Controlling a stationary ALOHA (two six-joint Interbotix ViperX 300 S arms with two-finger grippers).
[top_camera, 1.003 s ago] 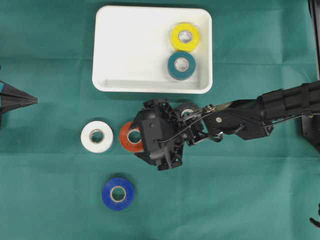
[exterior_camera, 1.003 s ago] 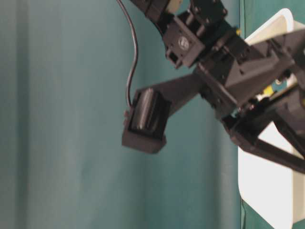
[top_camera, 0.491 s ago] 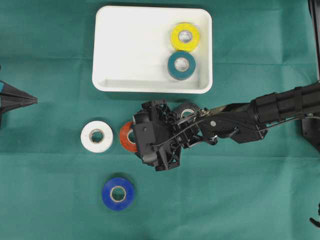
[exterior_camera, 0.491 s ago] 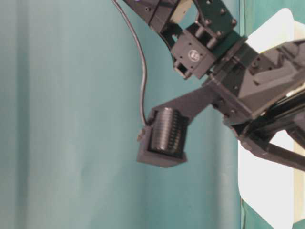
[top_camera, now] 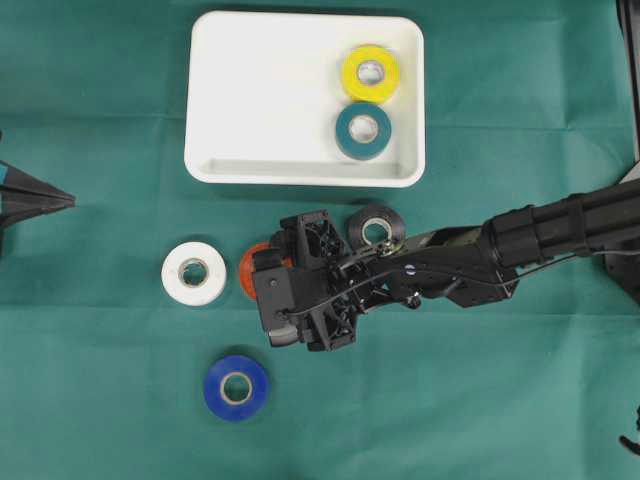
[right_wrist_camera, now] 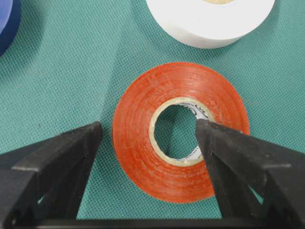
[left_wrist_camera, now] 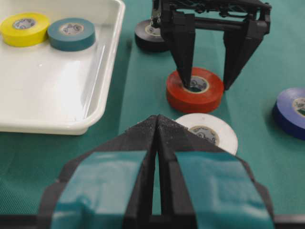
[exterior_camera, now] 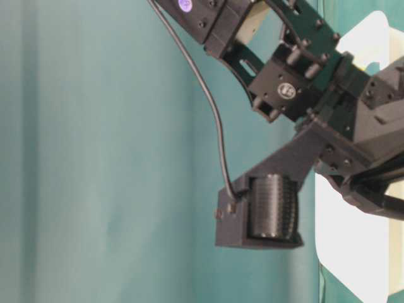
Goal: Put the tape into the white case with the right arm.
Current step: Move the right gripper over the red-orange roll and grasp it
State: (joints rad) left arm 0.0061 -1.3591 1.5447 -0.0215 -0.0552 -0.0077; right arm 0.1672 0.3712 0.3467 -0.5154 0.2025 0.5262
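We count six tape rolls on the green cloth [top_camera: 480, 400], one of each colour, and we can read no writing on any of them; the print on the cardboard cores is too small. A small round badge on the right arm in the table-level view is also too blurred to read.

At the cloth's left edge sits the left gripper [top_camera: 62, 200], its two fingers pressed together into a point, with light-blue patches showing on them in its own camera. Nothing is between them.

Toward the cloth's middle lies the white roll [top_camera: 193, 272], flat on the cloth. Nearer the front edge lies the blue roll [top_camera: 236, 386], well apart from the others.

Just beside the white roll lies the red roll [right_wrist_camera: 180, 157], also flat. The right gripper [right_wrist_camera: 148, 143] stands over it with its fingers spread: one fingertip [right_wrist_camera: 209, 131] reaches into the roll's core hole against the inner wall, the other stands outside the roll's rim with a strip of cloth between. The jaws straddle one side of the ring and are not closed on it.

The case [top_camera: 250, 100] lies by the cloth's back edge, its front rim near the gripper. In its right half lie two rolls, the yellow roll [top_camera: 371, 73] toward the back right corner and the teal roll [top_camera: 363, 130] touching it on the front side.

Between the case's front rim and the right arm [top_camera: 540, 235] lies the black roll [top_camera: 376, 228], partly covered by the arm.
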